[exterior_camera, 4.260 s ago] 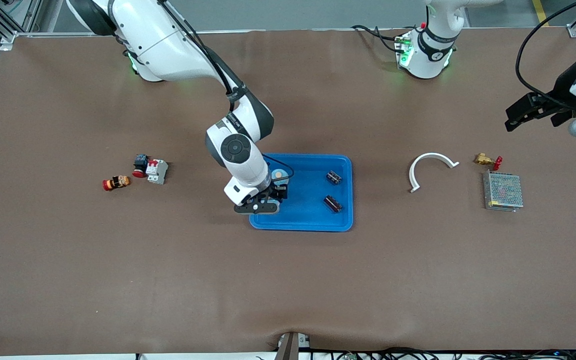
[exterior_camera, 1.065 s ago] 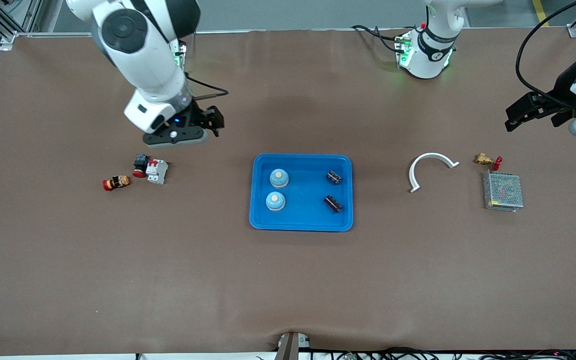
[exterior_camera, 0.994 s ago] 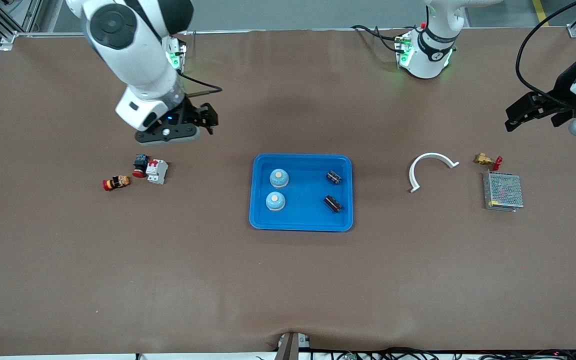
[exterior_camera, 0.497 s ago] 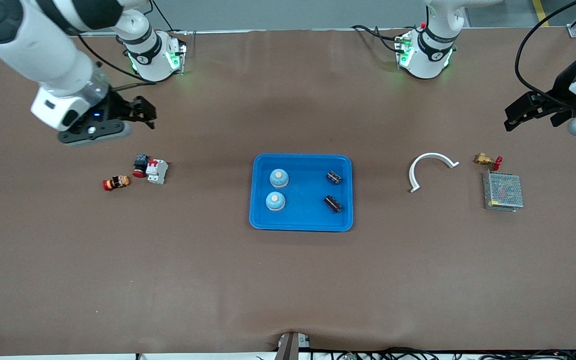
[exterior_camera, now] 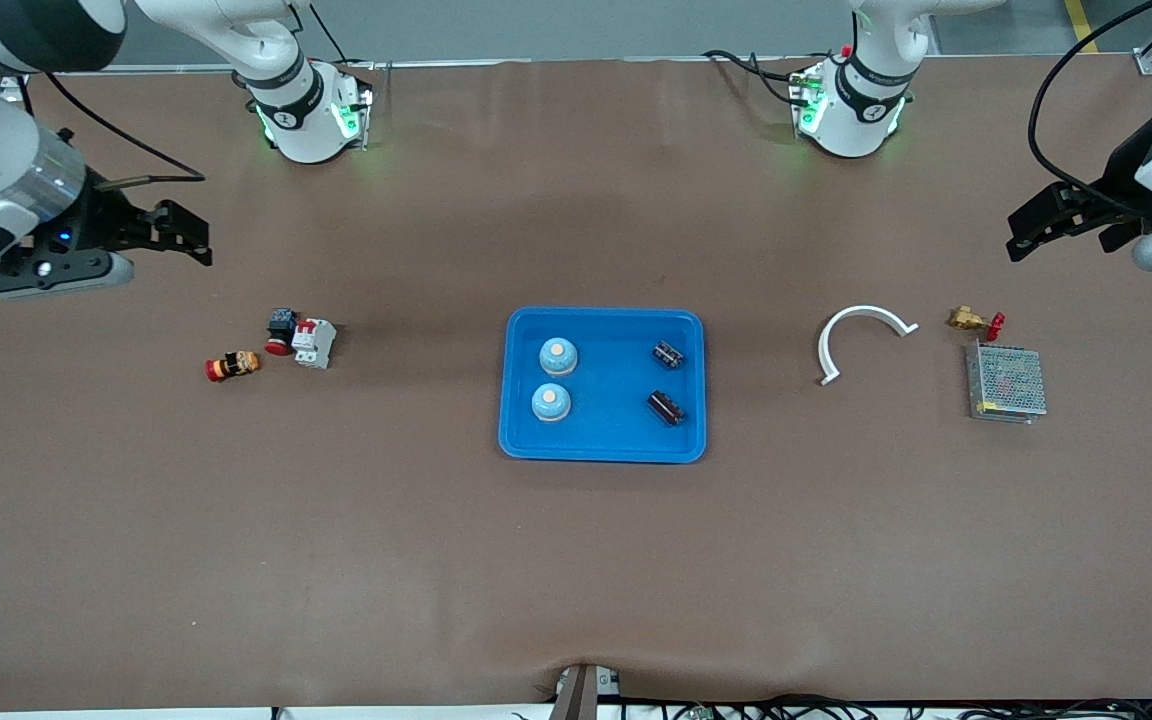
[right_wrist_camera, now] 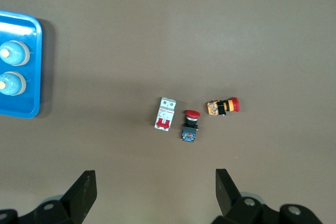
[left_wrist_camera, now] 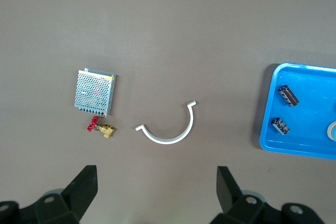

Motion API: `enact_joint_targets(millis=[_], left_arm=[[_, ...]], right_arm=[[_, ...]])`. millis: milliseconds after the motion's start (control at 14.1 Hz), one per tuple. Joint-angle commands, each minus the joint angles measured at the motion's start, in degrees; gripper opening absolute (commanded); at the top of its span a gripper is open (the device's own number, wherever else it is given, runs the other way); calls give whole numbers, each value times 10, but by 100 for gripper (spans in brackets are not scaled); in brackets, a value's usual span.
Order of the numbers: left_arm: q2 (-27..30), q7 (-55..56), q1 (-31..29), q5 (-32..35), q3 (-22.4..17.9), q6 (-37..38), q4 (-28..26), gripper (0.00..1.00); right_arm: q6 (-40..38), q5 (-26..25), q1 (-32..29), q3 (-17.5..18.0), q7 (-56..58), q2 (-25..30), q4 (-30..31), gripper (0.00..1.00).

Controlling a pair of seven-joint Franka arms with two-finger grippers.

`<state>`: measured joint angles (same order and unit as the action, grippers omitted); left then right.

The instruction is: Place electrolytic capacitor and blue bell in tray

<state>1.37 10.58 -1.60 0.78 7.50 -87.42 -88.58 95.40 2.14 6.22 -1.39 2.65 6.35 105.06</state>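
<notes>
front view: brown mat is covering the whole table [exterior_camera: 576, 560], cables trailing along its edges. tray [exterior_camera: 604, 442] is sitting mid-table, holding two blue bells [exterior_camera: 558, 355] and two capacitors [exterior_camera: 668, 353]. white arc [exterior_camera: 861, 335], brass fitting [exterior_camera: 966, 320] and mesh box [exterior_camera: 1006, 383] are lying toward the left arm's end from the tray; breaker [exterior_camera: 313, 342] and red buttons [exterior_camera: 232, 366] toward the right arm's end. left gripper [exterior_camera: 1061, 222] and right gripper [exterior_camera: 171, 232] are hovering over bare mat, fingers spread, holding nothing.

Blue tray [exterior_camera: 603, 446], two bells [exterior_camera: 557, 356], two capacitors [exterior_camera: 667, 354]
</notes>
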Motion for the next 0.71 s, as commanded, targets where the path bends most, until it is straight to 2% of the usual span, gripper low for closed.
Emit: enact_joint_targets(millis=[0,142,284,639], left_arm=[[7,-8,-5,-12,3,8,2,100],[7,-8,-5,-12,2,8,3,100],[7,-8,-4,-12,3,8,3,100],[7,-8,-5,-12,3,8,3,100]], right_arm=[[-12,-30,-17,11,1,2,-26,100],[-11,-54,-20,10,1,-5,-41,100],[-9,-52,-44,11,1,-10,-50,100],[-13,-50,-58,11,2,-11,-53,100]])
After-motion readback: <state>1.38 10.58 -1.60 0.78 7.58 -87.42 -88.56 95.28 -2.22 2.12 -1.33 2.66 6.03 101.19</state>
